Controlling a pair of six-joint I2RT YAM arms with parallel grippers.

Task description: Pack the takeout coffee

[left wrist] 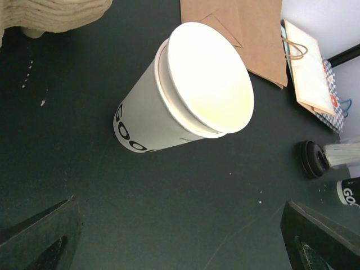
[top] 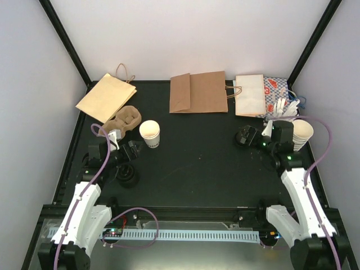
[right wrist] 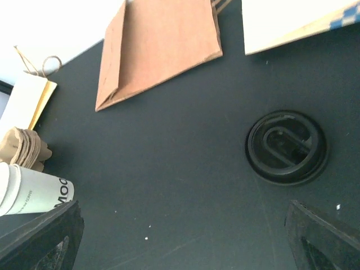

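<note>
The takeout coffee point(top: 150, 134) is a small white paper cup with dark print, standing upright and uncovered left of the table's middle. In the left wrist view the takeout coffee point(left wrist: 191, 95) lies ahead of my fingers, its cream inside showing. My left gripper point(top: 134, 151) sits just short of it and to its left, and is open point(left wrist: 180, 247) with only bare table between the fingertips. My right gripper point(top: 262, 139) is far off at the right, open point(right wrist: 183, 242) and empty. The right wrist view catches the cup point(right wrist: 31, 191) at its left edge.
A black lid point(right wrist: 287, 147) lies just ahead of the right gripper. A brown cup carrier point(top: 125, 120) sits left of the cup. Along the back lie a tan bag point(top: 106, 97), a brown bag point(top: 198, 91), a white bag point(top: 249, 94) and a blue-patterned bag point(top: 277, 90). A cup stack point(top: 302, 135) stands far right.
</note>
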